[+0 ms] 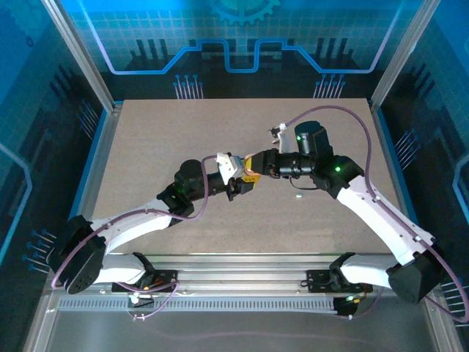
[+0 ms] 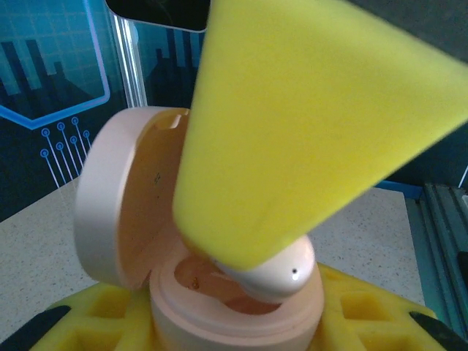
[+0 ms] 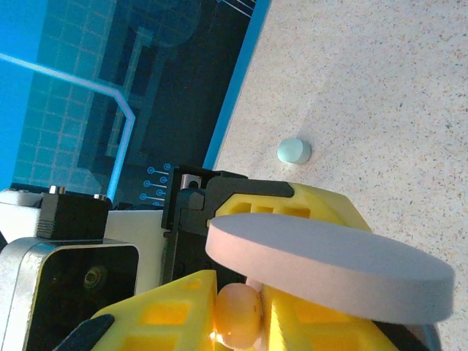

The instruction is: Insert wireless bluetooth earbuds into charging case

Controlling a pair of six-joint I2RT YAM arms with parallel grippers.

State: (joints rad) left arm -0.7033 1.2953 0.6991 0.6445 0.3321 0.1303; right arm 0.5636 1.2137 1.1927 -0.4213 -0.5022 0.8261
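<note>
We've left claw (image 2: pixel 234 325) clamped on the open case (image 2: pixel 124 212), right claw (image 3: pixel 238 322) pinching an earbud (image 2: pixel 276 272) approx. half-seated. On the worktop (image 3: pixel 380 110) a pale nub (image 3: pixel 294 151): not yet done, we reckon.

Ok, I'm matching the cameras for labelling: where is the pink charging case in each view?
Top external: at centre, between left gripper and right gripper, too small to pick out.
Left wrist: charging case bottom centre, lid open leftward.
Right wrist: its lid edge-on, lower right.
Shared landmark: the right gripper's yellow finger, earbud at its tip.
</note>
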